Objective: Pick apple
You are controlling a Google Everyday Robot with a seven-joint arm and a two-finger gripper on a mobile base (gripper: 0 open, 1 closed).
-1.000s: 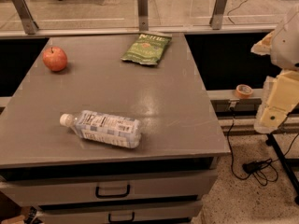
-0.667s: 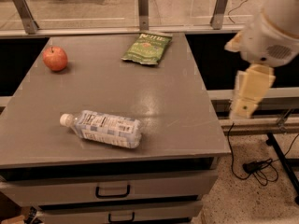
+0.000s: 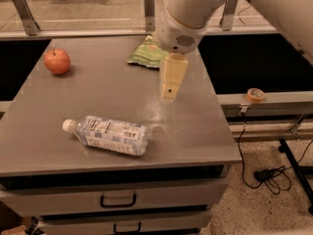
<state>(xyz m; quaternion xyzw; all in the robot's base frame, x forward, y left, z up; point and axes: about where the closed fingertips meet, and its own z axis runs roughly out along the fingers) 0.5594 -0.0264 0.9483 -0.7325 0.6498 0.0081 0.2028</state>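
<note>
Approach stage, by the look of it — nothing grasped yet. Gripper (image 3: 170, 88) hanging from the arm above the right half of the tabletop (image 3: 98, 89), pointing down, just in front of the green snack bag (image 3: 145, 54) and well apart from the target. Jaws parted wide, nothing visibly held.

Apple (image 3: 57, 61) at the far left of the tabletop, near the back edge, sitting alone with bare surface all round. Red-orange, with a lighter patch toward the top. Well apart from the water bottle (image 3: 110, 135), lying on its side nearer the front edge, cap to the left.

Likely handling: firm and stiff, modest in weight, skin smooth and probably a little slippery. Round, so apt to roll if nudged on one side before closing. Bruisable under hard pressure, though hardly fragile.

Best taken across the widest part, around the middle, from straight above — jaws either side, centred, so as not to squeeze it out upward or sideways. No neighbours to crowd the descent. Calls first for a long move leftward and toward the back, passing clear of the snack bag. Off the tabletop to the right, a roll of tape (image 3: 255, 95) on a rail, out of the way.
</note>
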